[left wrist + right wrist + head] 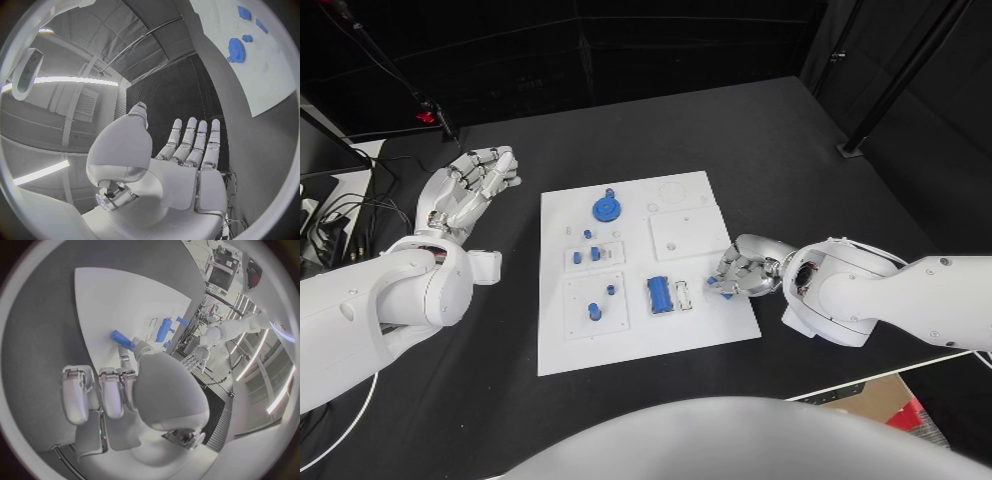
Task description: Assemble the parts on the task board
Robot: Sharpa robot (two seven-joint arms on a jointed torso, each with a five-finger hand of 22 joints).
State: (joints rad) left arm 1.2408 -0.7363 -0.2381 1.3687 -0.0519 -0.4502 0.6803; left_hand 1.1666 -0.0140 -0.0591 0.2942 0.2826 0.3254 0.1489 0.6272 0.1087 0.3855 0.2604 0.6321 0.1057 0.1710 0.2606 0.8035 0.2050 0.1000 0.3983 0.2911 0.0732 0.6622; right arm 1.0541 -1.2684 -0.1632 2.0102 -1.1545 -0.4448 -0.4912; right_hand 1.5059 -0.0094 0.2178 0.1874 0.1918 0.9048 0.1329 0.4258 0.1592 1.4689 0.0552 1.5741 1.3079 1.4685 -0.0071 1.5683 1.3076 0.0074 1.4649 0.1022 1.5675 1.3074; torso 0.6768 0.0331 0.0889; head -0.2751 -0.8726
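The white task board (697, 325) lies in the middle of the table. On it are a blue gear (606, 209), a long blue block (659, 294) in a holder and several small blue pegs (593, 312). My right hand (749, 270) sits at the board's right edge and pinches a small blue part (721, 291) between thumb and finger. In the right wrist view that part (120, 337) sticks out from the fingertips (135, 345) over the board (119, 290), near the blue block (164, 329). My left hand (473, 185) lies left of the board with fingers spread and nothing in it.
Black table (733, 130) surrounds the board. Cables and a stand with a red clamp (427, 117) are at the far left. The left wrist view shows the left hand (190, 150) with the board (262, 85) and the gear (237, 50) off to its side.
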